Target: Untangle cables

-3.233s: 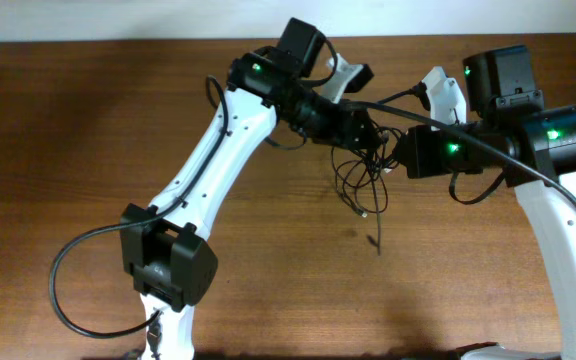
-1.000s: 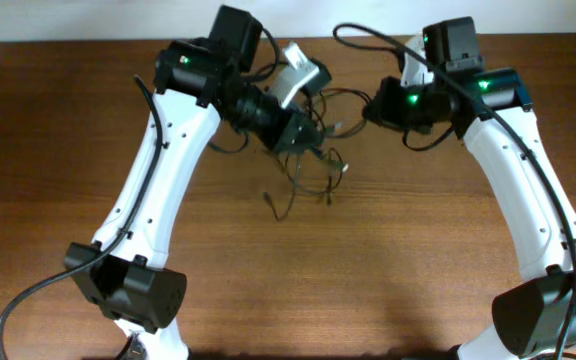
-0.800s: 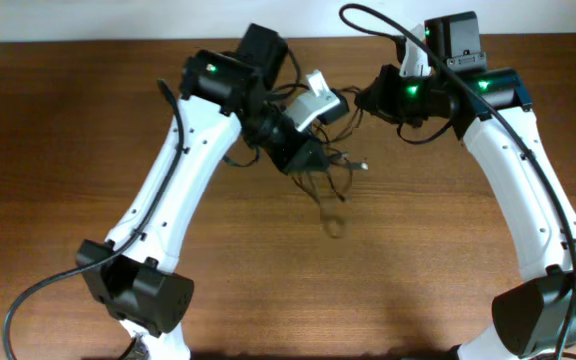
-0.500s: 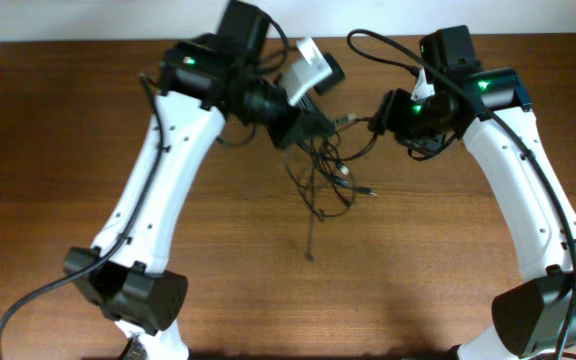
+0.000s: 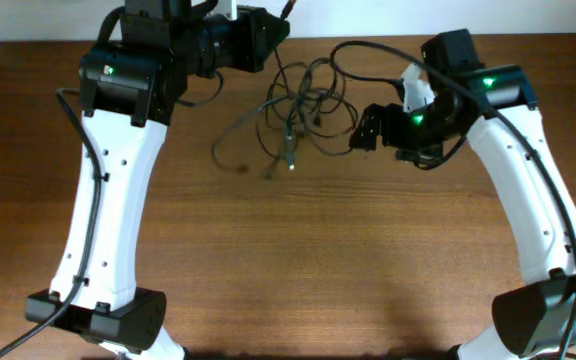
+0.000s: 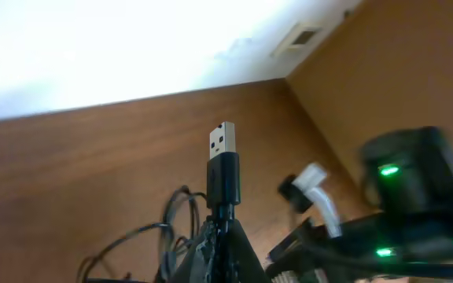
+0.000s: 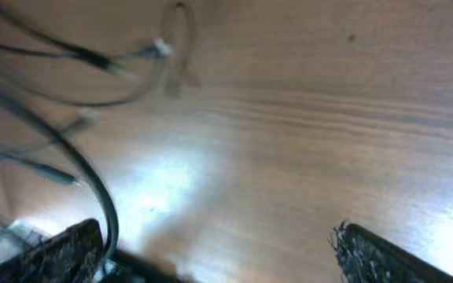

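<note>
The cables are a loose tangle of thin black cords, hanging and spreading over the back middle of the table. My left gripper is raised at the back left and shut on one cable just below its black USB plug, which sticks up past the fingertips. My right gripper is just right of the tangle, open wide with nothing between its fingers. One cord runs beside its left finger. More cords cross the upper left of the right wrist view.
The wooden table stretches out in front of the tangle. A white wall runs along the table's back edge. The right arm with its green light shows in the left wrist view, close to the held cable.
My right gripper has opened and let go of the cable it held. My left arm has swung up and back to the left, drawing the tangle out wider.
</note>
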Robot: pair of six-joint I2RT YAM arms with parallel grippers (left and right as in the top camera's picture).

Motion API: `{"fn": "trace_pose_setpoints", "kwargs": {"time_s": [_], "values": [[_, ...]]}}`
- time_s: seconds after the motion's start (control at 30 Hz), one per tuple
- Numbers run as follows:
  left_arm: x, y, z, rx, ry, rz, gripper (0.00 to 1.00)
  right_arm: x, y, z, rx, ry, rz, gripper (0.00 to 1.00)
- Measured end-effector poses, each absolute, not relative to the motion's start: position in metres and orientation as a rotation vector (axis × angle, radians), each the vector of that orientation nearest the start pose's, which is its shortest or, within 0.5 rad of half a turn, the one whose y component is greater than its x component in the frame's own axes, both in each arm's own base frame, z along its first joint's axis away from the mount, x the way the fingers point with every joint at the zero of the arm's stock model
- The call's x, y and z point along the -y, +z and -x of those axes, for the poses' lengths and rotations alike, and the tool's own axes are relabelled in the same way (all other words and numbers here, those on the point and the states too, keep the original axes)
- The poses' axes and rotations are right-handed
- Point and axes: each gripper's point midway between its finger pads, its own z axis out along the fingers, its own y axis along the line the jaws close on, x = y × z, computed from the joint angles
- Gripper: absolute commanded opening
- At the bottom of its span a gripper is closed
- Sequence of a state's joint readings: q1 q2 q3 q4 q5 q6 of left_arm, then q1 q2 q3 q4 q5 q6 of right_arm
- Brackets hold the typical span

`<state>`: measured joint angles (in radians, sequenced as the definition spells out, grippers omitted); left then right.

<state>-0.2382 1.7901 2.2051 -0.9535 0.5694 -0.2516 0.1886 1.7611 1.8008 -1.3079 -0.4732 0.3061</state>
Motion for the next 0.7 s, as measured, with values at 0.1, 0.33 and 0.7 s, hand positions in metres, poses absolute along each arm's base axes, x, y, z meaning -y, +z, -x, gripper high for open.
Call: {"fn": "trace_pose_setpoints", "kwargs": {"time_s": [0.1, 0.33, 0.7], "values": [[0.193, 0.397, -0.425, -2.188, -0.839, -0.322, 0.0, -0.16, 0.266, -0.368, -2.721, 0.965, 0.078, 0.98], [0.202, 0.372, -0.386, -2.23, -0.857, -0.663, 0.0, -0.163, 0.324, -0.402, -2.458, 1.072, 0.082, 0.98], [0.212, 0.402, -0.393, -2.035, -0.943, -0.761, 0.0, -0.152, 0.298, -0.39, -2.613, 0.952, -0.121, 0.78]]}}
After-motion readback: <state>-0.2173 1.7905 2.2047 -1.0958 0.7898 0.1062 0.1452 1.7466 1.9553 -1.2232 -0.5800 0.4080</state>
